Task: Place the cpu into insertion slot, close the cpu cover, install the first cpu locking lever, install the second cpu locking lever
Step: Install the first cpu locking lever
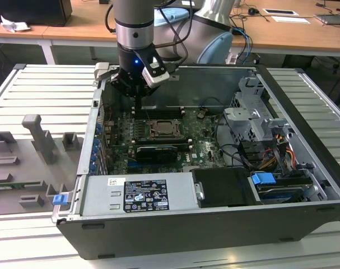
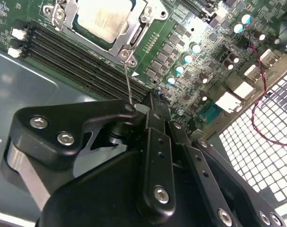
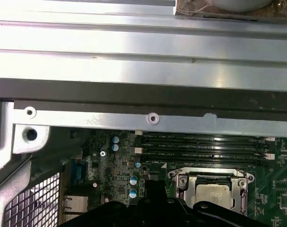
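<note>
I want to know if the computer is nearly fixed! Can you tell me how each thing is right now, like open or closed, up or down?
cpu: seated flat, face up.
cpu cover: closed down around the cpu.
locking lever: raised, not latched, its upper end at the end effector.
end effector: low inside the case, beside the cpu cover.
computer case: open, with the board showing.
</note>
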You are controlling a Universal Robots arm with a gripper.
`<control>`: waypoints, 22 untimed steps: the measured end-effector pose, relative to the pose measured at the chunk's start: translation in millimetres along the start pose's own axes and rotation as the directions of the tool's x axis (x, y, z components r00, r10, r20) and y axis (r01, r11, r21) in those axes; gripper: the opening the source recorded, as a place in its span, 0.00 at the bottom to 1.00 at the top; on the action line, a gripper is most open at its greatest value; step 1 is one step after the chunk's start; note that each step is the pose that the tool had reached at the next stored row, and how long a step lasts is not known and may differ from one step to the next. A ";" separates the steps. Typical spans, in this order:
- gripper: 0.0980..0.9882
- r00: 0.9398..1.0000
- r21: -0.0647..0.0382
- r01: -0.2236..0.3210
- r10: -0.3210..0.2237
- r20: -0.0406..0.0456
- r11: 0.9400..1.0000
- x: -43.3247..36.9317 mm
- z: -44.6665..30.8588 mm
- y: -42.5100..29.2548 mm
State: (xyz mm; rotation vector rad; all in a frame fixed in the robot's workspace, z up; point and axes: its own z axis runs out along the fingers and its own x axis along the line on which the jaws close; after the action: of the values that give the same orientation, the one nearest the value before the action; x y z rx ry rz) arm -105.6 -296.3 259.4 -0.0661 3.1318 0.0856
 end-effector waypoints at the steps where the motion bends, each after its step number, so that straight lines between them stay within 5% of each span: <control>1: 0.01 1.000 0.000 0.000 0.000 0.000 1.000 -0.1 0.1 1.1; 5: 0.01 1.000 0.001 0.000 0.000 0.001 1.000 -1.7 0.5 8.3; 22: 0.01 1.000 0.001 0.000 0.000 0.000 1.000 -15.8 2.4 7.6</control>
State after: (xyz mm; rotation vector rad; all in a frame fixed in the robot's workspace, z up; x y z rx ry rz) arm -90.1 -287.9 257.6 -0.0661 3.1314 0.0841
